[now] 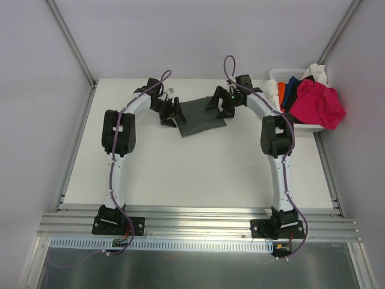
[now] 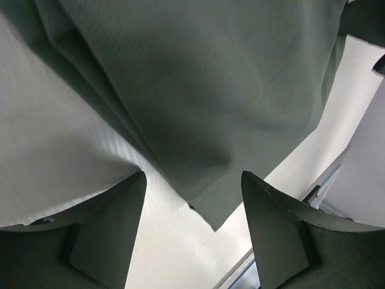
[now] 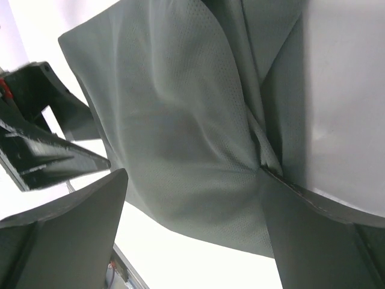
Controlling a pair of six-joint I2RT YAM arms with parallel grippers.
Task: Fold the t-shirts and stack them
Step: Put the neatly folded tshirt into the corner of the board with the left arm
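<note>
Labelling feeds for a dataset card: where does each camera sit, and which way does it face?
Top external: above and behind the bases, looking down on the table; both arms show whole, with the left end effector and right end effector at the grey t-shirt.
Left wrist: on the left arm, looking along its fingers at a shirt corner; both fingers show.
Right wrist: on the right arm, facing the shirt's folds; both fingers show.
Shared: all three views show the grey t-shirt.

Plain charcoal grey t-shirt, magenta-pink t-shirt, white basket
</note>
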